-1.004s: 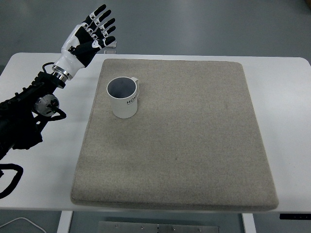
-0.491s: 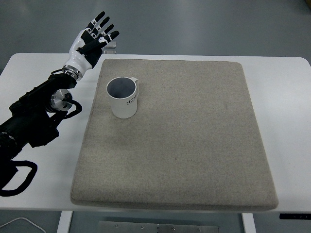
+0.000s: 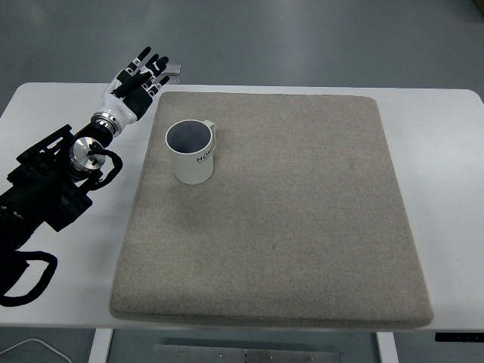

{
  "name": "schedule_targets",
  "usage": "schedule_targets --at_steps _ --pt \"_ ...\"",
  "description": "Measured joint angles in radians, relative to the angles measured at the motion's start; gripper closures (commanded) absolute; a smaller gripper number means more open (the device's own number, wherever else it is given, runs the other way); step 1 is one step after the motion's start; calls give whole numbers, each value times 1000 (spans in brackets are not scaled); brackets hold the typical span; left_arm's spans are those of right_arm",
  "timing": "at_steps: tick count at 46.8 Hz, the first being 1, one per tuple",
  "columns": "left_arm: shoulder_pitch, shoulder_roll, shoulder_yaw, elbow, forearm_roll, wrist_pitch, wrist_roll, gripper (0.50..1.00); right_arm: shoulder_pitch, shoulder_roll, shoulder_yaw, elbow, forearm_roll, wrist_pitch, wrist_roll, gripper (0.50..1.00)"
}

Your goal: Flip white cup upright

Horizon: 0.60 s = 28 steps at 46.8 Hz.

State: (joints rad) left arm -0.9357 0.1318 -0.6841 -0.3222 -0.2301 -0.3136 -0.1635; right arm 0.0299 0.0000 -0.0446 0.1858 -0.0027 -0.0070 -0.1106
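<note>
1. Standing upright on the grey mat (image 3: 287, 227), the white cup (image 3: 192, 153) shows its open mouth to the camera, dark lettering on its side and the handle at its far right.
2. It sits in the mat's far-left part, near the left edge and a little in from the far edge.
3. Over on the left, the left hand (image 3: 137, 85) is off the mat, above the white counter (image 3: 446, 151) near the mat's far-left corner, fingers spread wide and holding nothing.
4. Clear gap between that hand and the cup: no contact.
5. Its dark arm runs back down to the picture's left edge, over the counter strip beside the mat.
6. Plenty of bare mat to the right of the cup and toward the near edge.
7. A small grey object (image 3: 173, 71) sits at the counter's far edge, just beyond the fingertips.
</note>
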Motion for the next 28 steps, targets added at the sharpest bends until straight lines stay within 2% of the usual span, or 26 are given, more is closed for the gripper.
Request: schedule_targets --at_steps 10,28 --pt "0 -1 -4 0 -114 35 63 504 0 0 -2 0 1 -3 0 570" --pt "0 -21 -160 21 -190 36 117 504 -1 0 -2 1 1 -3 0 570"
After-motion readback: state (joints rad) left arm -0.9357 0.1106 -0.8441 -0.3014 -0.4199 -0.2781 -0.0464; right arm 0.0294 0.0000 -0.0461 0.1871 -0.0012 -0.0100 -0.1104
